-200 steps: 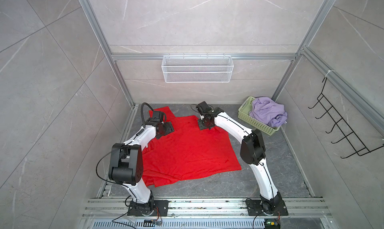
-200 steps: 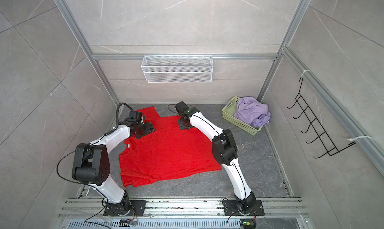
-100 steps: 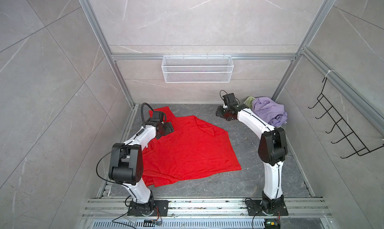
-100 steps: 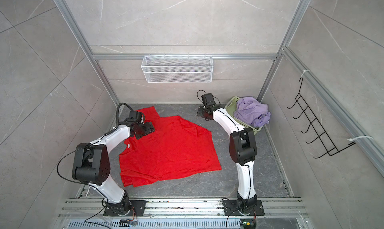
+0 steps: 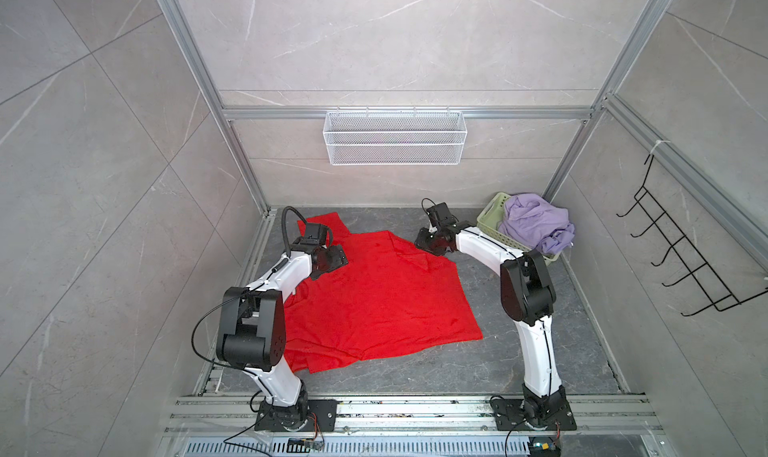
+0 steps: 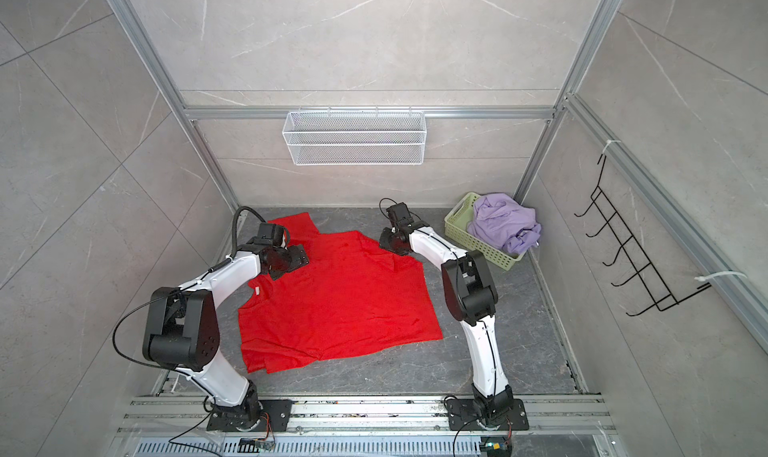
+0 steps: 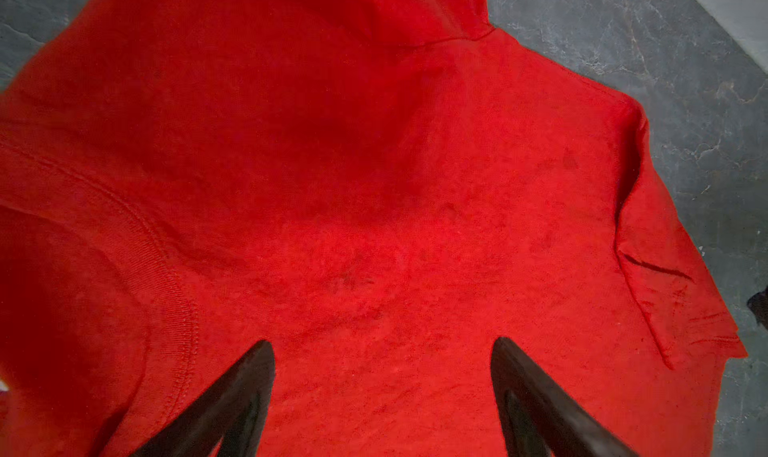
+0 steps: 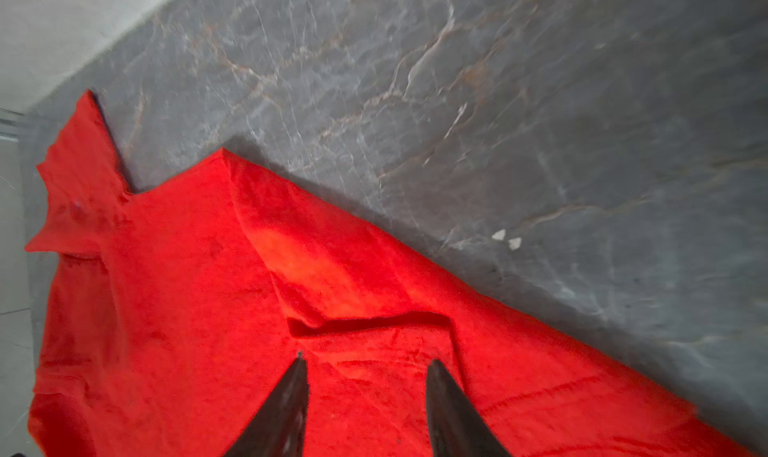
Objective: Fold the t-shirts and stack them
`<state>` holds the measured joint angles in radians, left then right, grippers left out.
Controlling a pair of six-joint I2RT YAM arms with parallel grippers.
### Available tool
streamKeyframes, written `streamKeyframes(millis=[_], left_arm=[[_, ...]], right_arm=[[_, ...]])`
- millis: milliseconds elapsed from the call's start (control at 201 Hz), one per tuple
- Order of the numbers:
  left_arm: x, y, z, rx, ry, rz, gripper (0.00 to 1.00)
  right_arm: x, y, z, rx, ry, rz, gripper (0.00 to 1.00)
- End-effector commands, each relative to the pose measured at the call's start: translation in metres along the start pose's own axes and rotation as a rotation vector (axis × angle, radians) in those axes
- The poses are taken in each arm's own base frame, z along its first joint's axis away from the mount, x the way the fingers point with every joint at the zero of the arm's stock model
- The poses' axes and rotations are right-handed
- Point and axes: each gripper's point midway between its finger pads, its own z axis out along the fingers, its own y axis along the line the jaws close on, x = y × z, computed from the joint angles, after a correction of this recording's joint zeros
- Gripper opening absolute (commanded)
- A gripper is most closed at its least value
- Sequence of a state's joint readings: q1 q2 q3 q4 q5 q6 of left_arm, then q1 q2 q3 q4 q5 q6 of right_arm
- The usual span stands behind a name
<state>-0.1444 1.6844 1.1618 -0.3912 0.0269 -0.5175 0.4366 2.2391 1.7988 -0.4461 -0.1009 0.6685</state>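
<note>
The red t-shirt (image 5: 374, 301) lies spread and wrinkled on the grey worktop (image 5: 415, 376). Its white neck label (image 6: 257, 291) is too small to read. The lilac t-shirt (image 5: 536, 226) sits bunched in the green basket (image 5: 490, 218) at the far right. The left fingers (image 7: 232, 401) stand wide apart over red cloth beside the collar, holding nothing. The right fingers (image 8: 286, 401) stand partly apart over a fold at the tee's far edge, gripping nothing.

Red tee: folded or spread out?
Spread out, not folded: the red tee lies flat on the floor, with only a small flap turned over by the right gripper.
</note>
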Motion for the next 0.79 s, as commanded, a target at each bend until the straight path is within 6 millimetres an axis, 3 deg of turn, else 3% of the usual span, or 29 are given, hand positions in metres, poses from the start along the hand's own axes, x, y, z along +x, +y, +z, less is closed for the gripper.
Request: streamKeyframes(millis=[0, 199, 408, 573, 787], left_arm=[[-0.018, -0.01, -0.019, 0.023, -0.067, -0.002, 0.85], [-0.022, -0.016, -0.025, 0.051, -0.085, 0.0, 0.85], [-0.023, -0.017, -0.023, 0.053, -0.082, -0.005, 0.85], [-0.021, -0.016, -0.02, 0.05, -0.074, -0.01, 0.85], [-0.019, -0.014, -0.017, 0.044, -0.066, -0.015, 0.85]], right_arm=[[0.008, -0.015, 0.017, 0.075, 0.02, 0.017, 0.45], [0.021, -0.034, 0.027, 0.175, 0.044, 0.007, 0.47], [0.032, -0.032, 0.035, 0.194, 0.07, -0.032, 0.45], [0.033, -0.026, 0.034, 0.207, 0.058, -0.039, 0.19], [0.02, -0.026, 0.012, 0.253, 0.003, -0.049, 0.04]])
